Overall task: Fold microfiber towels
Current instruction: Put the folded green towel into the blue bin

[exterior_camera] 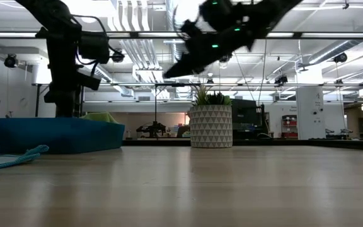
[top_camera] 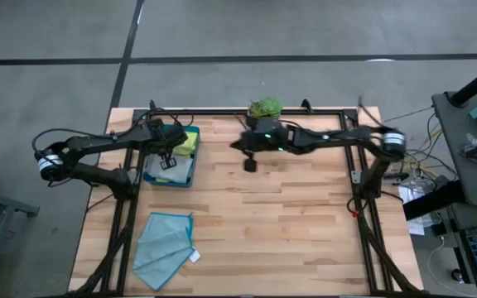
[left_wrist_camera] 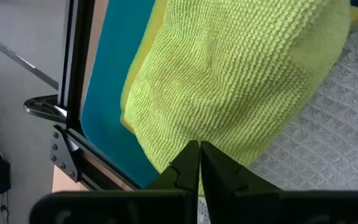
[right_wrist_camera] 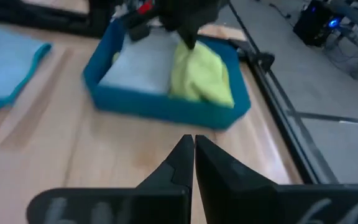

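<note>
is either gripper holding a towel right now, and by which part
The left gripper is shut at the edge of the lime green towel in the tray; whether cloth is pinched cannot be told. The right gripper is shut on nothing above the table.

- The whole table (top_camera: 247, 215) is seen from straight above in the high view.
- The low view is taken at tabletop level, facing the room behind.
- The lime green towel (left_wrist_camera: 229, 81) is viewed closely, just ahead of the left gripper (left_wrist_camera: 199, 163).
- The tray (right_wrist_camera: 160, 109), ahead of the right gripper (right_wrist_camera: 193, 152), is shared by all views.
</note>
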